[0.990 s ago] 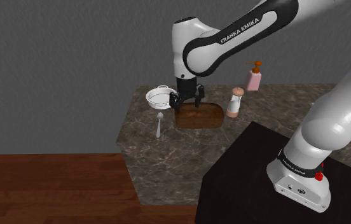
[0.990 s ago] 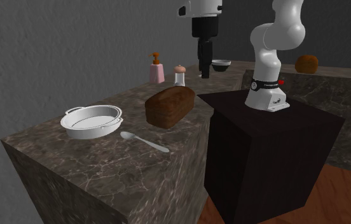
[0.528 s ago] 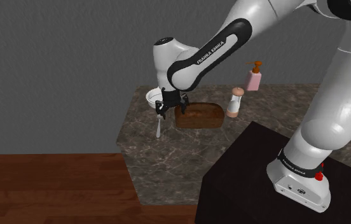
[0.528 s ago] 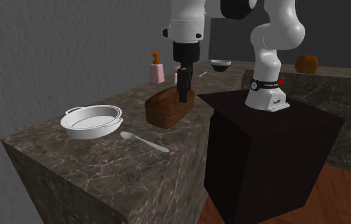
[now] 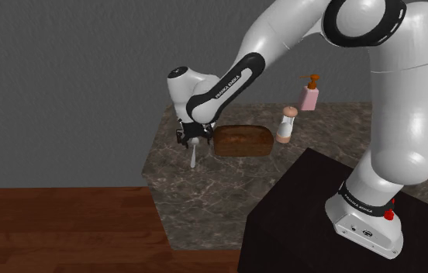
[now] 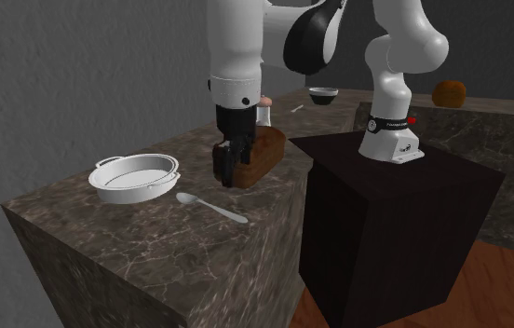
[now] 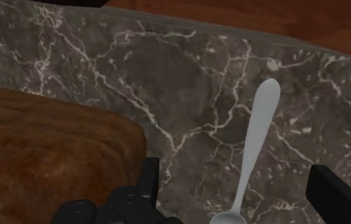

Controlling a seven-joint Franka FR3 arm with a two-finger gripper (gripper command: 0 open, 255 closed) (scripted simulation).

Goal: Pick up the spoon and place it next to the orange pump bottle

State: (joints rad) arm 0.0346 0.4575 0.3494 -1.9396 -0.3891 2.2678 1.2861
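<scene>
A silver spoon point(image 6: 210, 207) lies flat on the dark marble counter point(image 6: 153, 242), between a white dish and a brown loaf. In the shoulder view the spoon's handle point(image 5: 194, 159) pokes out below my gripper point(image 5: 191, 140). My gripper point(image 6: 227, 177) hangs low over the counter beside the loaf, open. In the wrist view the spoon point(image 7: 254, 149) runs between the two black fingers point(image 7: 147, 181), which stand well apart and do not touch it. The pink pump bottle with an orange pump point(image 5: 308, 95) stands at the counter's far end, beyond the loaf.
The brown loaf point(image 5: 242, 140) sits right beside the gripper. A white oval dish point(image 6: 134, 177) stands near the spoon's bowl. A small shaker point(image 5: 285, 124) stands between the loaf and the pump bottle. A dark bowl point(image 6: 322, 94) sits further back. The black stand point(image 5: 321, 217) borders the counter.
The arm has swung from above the loaf toward the shoulder view's left and lowered, bringing the open gripper down over the spoon. The spoon has not moved.
</scene>
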